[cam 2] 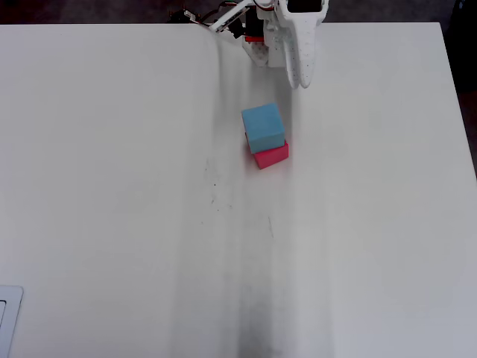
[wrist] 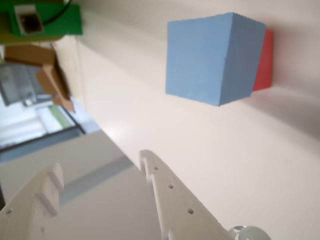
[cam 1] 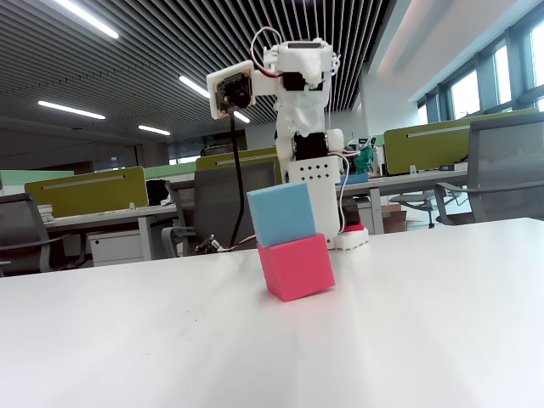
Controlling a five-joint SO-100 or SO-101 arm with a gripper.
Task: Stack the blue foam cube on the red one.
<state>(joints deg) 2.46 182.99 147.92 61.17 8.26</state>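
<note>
Here, in your fixed view, the white table (cam 1: 127,340) fills the lower half of the frame, and just left of centre the blue foam cube (cam 1: 281,213) sits on top of the red foam cube (cam 1: 296,266), touching it and turned slightly askew so the edges don't line up. Right behind the stack you see the white arm (cam 1: 308,110) folded upright, a camera module at its upper left.

In your overhead view, the stack lies a little right of centre in the upper half: the blue foam cube (cam 2: 263,127) covers most of the red one (cam 2: 273,156), which peeks out along its lower edge. Above and just right of them, at the top edge, the gripper (cam 2: 301,71) is clear of both cubes.

In your wrist view, the two white fingers (wrist: 170,190) enter from the bottom with a clear gap between them, holding nothing; the blue cube (wrist: 210,57) is at upper right.
</note>
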